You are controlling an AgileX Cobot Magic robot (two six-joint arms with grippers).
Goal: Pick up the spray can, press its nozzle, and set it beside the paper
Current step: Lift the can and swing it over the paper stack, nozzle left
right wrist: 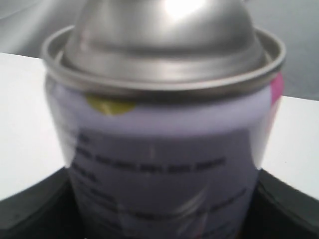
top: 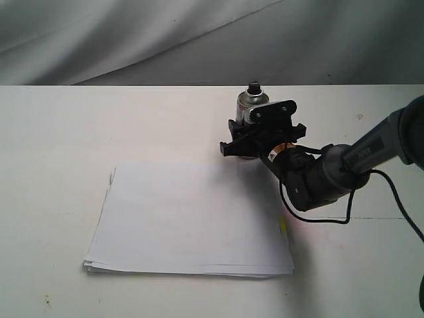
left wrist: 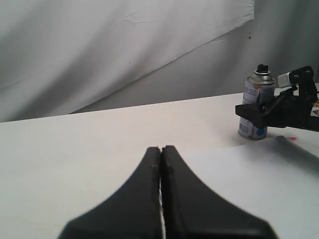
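Note:
The silver spray can (top: 252,101) stands upright on the white table just beyond the far right corner of the paper (top: 192,218). Its black nozzle (top: 254,87) is bare on top. My right gripper (top: 246,138) reaches in from the right and is shut on the can's lower half; in the right wrist view the can (right wrist: 159,149) fills the frame, with black fingers (right wrist: 35,209) pressed to both sides. The left wrist view shows the can (left wrist: 256,94), nozzle (left wrist: 262,67) and paper (left wrist: 249,169) from afar. My left gripper (left wrist: 161,148) is shut on nothing, out of the exterior view.
A grey cloth backdrop (top: 199,33) hangs behind the table's far edge. The right arm's black cable (top: 397,199) trails over the table on the right. A small yellow mark (top: 283,225) sits on the paper's right edge.

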